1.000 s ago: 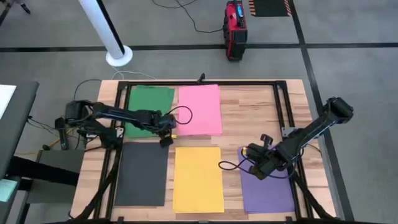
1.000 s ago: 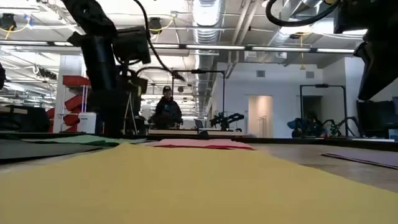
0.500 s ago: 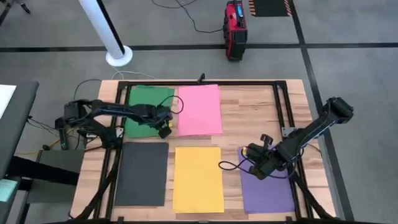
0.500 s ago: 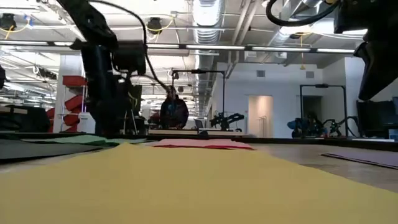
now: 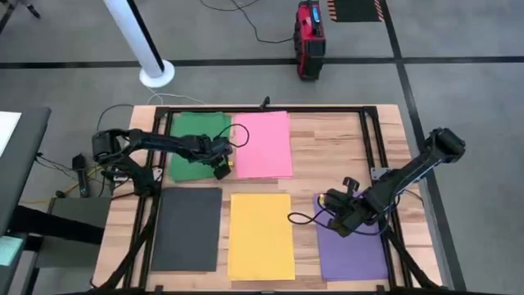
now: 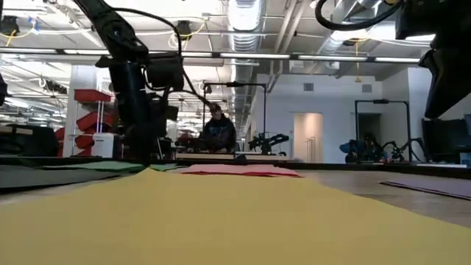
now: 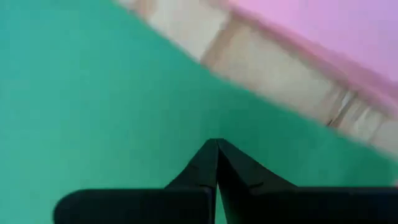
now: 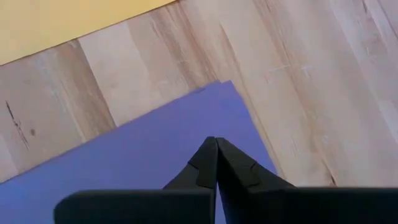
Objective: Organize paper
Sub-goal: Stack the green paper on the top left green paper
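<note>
Five paper sheets lie flat on the wooden table: green (image 5: 195, 146) at the far left, pink (image 5: 263, 144) beside it, dark grey (image 5: 187, 229), yellow (image 5: 261, 236) and purple (image 5: 354, 252) along the near edge. My left gripper (image 5: 220, 170) is shut, with its tips down on the green sheet's near right corner. My right gripper (image 5: 337, 223) is shut too, its tips on the purple sheet's far left corner. My left gripper presses its shut fingertips (image 7: 211, 155) down on the green sheet (image 7: 112, 118) near its right edge, slanting from above. The sheet lies flat on the table. My right gripper presses its shut fingertips (image 8: 211, 155) on the purple sheet just inside its far left corner (image 8: 217, 99), slanting from above. That sheet also lies flat.
A black metal frame (image 5: 372, 139) runs around the tabletop. Bare wood (image 5: 332, 156) shows at the far right. Cables loop from both wrists. Beyond the table stand a white pole (image 5: 143, 49) and a red device (image 5: 309, 37); a person (image 6: 218, 132) shows in the room behind.
My left gripper has moved toward the table's far edge and slightly right, staying shut. The green sheet under it has shifted a little toward the pink sheet.
</note>
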### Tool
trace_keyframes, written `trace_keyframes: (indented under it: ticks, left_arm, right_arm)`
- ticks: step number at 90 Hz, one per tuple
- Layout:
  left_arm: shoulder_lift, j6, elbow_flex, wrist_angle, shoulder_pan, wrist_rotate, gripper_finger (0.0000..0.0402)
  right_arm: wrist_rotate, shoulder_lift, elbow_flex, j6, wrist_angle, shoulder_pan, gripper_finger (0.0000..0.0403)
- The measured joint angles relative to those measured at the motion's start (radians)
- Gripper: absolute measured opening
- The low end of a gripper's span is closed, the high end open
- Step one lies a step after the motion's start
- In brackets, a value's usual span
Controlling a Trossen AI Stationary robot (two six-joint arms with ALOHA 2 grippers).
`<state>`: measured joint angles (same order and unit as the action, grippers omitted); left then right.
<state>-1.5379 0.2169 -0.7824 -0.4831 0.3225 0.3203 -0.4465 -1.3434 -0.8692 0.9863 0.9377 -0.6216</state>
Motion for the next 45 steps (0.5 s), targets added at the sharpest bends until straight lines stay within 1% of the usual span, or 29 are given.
trace_keyframes:
  ticks: [9, 15, 21, 36, 45]
  left_arm:
    - [-0.001, 0.0, -0.009, 0.05, 0.0, -0.013, 0.0]
    - [-0.006, 0.004, -0.01, 0.097, 0.002, -0.067, 0.0]
    - [-0.022, 0.005, -0.011, 0.109, 0.002, -0.109, 0.0]
    - [-0.102, 0.0, -0.014, 0.122, 0.003, -0.127, 0.0]
    - [-0.138, -0.016, -0.016, 0.116, 0.003, -0.121, 0.0]
  right_arm:
    - [0.0, 0.0, 0.0, 0.0, 0.0, 0.0, 0.0]
    - [0.0, 0.0, 0.0, 0.0, 0.001, 0.0, 0.0]
    - [0.0, 0.0, 0.0, 0.0, 0.001, 0.0, 0.0]
    - [0.0, 0.0, 0.0, 0.0, 0.003, 0.0, 0.0]
    - [0.0, 0.0, 0.0, 0.0, 0.002, 0.0, 0.0]
